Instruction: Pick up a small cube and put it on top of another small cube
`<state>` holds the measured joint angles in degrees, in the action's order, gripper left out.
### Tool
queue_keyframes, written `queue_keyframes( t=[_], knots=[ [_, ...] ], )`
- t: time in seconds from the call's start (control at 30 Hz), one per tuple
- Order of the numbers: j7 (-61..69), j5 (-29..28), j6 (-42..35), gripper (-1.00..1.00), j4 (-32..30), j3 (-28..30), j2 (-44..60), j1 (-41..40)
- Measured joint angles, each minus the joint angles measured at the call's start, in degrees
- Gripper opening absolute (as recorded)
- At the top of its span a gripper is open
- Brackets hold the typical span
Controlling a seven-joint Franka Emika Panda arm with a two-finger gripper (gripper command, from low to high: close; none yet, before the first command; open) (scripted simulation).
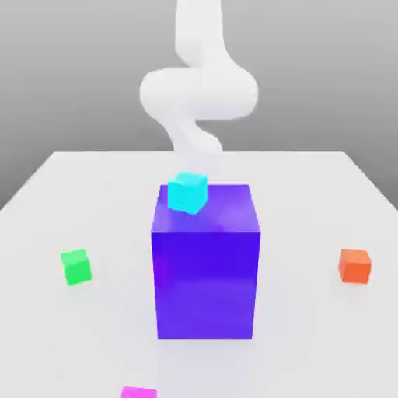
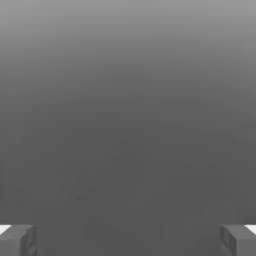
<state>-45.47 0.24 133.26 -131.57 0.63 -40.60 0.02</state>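
The small magenta cube (image 1: pixel 138 392) lies on the white table (image 1: pixel 70 194) at the very front edge of the exterior view, partly cut off. The small green cube (image 1: pixel 76 266) sits on the table at the exterior view's left, well apart from the magenta one. My white arm (image 1: pixel 198 93) rises behind the big block, far from both cubes. In the hand view my gripper (image 2: pixel 128 241) is open, its grey fingertips (image 2: pixel 18 240) wide apart with nothing between them and only grey background ahead.
A big blue-purple block (image 1: pixel 205 268) stands in the middle of the table. A cyan cube (image 1: pixel 187 192) shows at the back left of its top. An orange cube (image 1: pixel 354 265) sits at the exterior view's right.
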Motion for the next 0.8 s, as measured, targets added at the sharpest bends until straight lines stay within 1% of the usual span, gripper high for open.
queue_keyframes(
  t=[0.47, 0.8],
  knots=[
    [2.7, 2.2, 8.3, 0.00, 1.2, 3.3, 29.4, -0.5],
    [4.6, 3.8, 14.1, 0.00, 2.0, 4.3, 50.2, -2.2]
  ],
)
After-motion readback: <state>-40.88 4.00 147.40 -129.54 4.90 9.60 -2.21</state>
